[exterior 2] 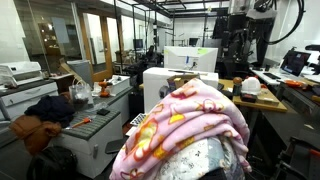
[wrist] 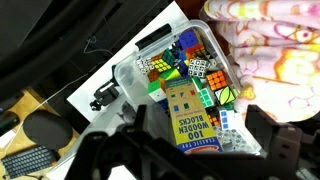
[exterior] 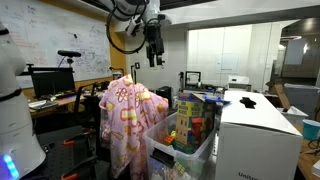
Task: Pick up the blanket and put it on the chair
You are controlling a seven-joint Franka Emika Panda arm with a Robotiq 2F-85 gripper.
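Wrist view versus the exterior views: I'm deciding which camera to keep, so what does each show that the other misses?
Only the wrist view: a top-down look into the clear bin, with puzzle cubes and the readable label of a wooden blocks box. Only the exterior views: the arm overhead, the white cabinet, and the blanket draped full length. Both: the blanket and the bin.

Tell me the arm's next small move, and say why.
Probably raise the gripper slightly and stop there. The blanket already hangs draped over the chair in both exterior views, the gripper sits above it, apart, and the wrist view shows its fingers spread with nothing between them, so no regrasp looks needed.
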